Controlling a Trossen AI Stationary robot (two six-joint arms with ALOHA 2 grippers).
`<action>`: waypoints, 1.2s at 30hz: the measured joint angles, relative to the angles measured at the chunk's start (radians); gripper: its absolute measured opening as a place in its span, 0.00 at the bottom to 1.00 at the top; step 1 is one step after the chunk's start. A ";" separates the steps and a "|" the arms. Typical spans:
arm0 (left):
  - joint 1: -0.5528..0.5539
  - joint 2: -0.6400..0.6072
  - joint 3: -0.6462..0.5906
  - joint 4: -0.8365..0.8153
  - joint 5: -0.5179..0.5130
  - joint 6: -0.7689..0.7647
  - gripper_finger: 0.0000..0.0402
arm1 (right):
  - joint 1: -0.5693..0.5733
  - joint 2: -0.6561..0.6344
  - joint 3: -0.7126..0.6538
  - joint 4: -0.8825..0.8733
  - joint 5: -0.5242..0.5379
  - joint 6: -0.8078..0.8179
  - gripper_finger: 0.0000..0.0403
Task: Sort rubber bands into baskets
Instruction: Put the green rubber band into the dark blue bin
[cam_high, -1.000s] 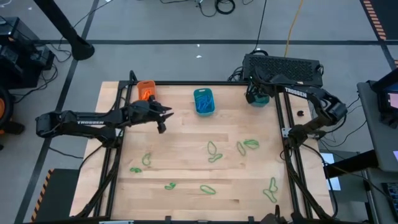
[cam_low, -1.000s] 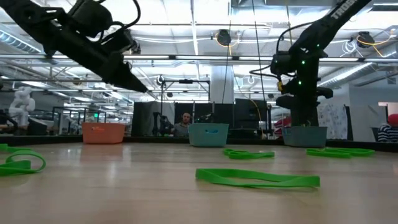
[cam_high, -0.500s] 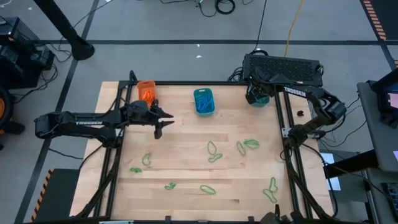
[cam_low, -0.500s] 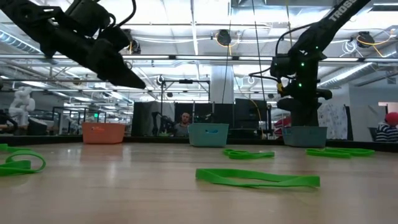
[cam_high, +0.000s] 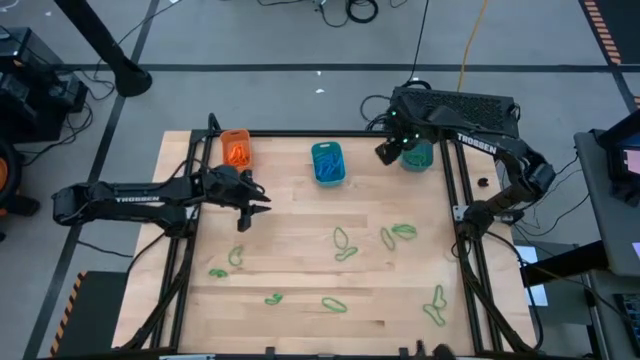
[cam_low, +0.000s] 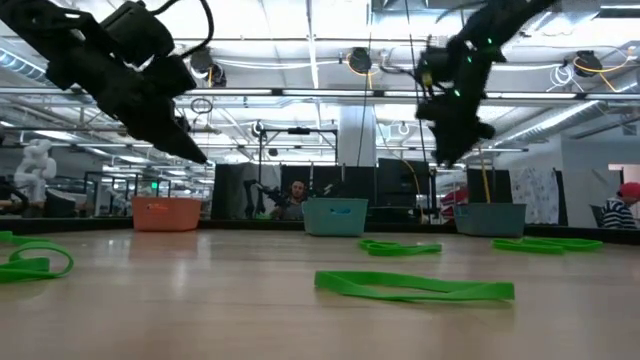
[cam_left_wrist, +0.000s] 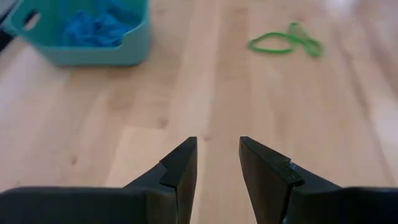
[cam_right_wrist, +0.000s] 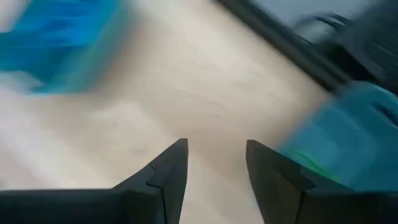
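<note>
While the left gripper (cam_high: 243, 207) hangs above the counter (cam_high: 300, 210) in front of the orange basket (cam_high: 236, 146), its jaws stand a modest gap apart with nothing between them, as the left wrist view shows (cam_left_wrist: 217, 163); compared with 1 second ago it has drawn a little nearer the counter's front edge and toward its own side. The right gripper (cam_high: 385, 152) has changed more: 1 second ago it sat directly over the teal basket (cam_high: 418, 156) at the counter's far right corner, and now it has swung out to just beside that basket, on the side facing the middle teal basket (cam_high: 328, 163). Its jaws are parted and empty in the right wrist view (cam_right_wrist: 216, 163), with the corner basket close by and a streak of green inside it (cam_right_wrist: 314, 165). The middle basket holds blue rubber bands (cam_left_wrist: 93, 28). The orange basket holds orange bands (cam_high: 237, 153). The green rubber bands (cam_high: 340, 240) lie loose on the counter where they lay before: a cluster right of centre, several along the front, and 1 near the right edge (cam_high: 435, 303). In the low view a flat green loop (cam_low: 414, 287) lies nearest the camera.
</note>
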 joint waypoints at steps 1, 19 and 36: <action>0.000 -0.005 0.000 0.000 0.025 0.010 0.32 | 0.029 0.000 0.016 0.000 -0.028 0.000 0.38; 0.000 -0.037 0.000 -0.044 0.023 0.011 0.32 | 0.640 0.023 0.095 0.293 -0.044 -0.011 0.36; 0.000 -0.037 0.000 -0.045 0.024 -0.016 0.32 | 1.010 0.394 0.095 0.871 -0.079 -0.118 0.36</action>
